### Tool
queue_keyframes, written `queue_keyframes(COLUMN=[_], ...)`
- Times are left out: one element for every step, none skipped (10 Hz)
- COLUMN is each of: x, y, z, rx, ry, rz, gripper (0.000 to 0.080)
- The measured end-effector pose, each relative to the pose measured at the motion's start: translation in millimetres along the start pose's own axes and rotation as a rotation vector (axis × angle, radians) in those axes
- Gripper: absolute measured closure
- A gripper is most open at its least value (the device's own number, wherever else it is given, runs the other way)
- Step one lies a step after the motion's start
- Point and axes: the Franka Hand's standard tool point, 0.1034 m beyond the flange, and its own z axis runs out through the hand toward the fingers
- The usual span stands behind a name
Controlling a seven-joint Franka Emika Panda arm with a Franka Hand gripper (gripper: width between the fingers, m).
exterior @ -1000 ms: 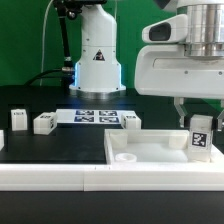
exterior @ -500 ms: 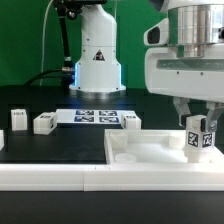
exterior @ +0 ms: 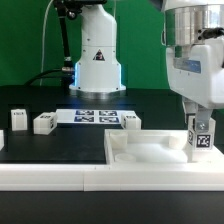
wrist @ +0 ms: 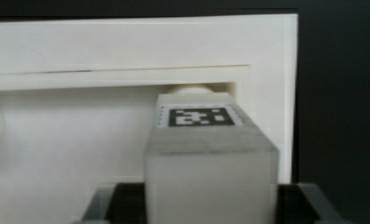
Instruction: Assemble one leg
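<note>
Filling the near part of the exterior view, the large white tray (exterior: 150,152) lies flat on the black table (exterior: 50,145). Over its right end hangs the gripper (exterior: 199,122), closed on the leg (exterior: 200,138), which stands upright with its tag facing out. Seating it well likely means keeping it vertical and centred in the corner socket while screwing it in.

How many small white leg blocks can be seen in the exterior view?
5. One leg in the gripper above the tray; four on the table. Others may be hidden.
</note>
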Motion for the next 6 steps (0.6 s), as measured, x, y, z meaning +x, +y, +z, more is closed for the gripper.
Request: queue_keyframes(x=[-1.4,-1.9,-1.9,-2.0,-1.3,-1.2], y=[0.2,0.6,0.9,0.9,0.4,-0.6], z=[0.0,0.7,1.2,1.3,1.4,1.1], rx=[0.000,-0.001,-0.001,-0.001,-0.001,-0.005], ry=[-0.005,-0.006,-0.006,-0.006,-0.006,-0.007], rz=[0.063,0.059,0.008,-0.037,-0.097,-0.248], gripper=[0.0506,0.0506,0.0345,0.0222,0.0222,0.0162])
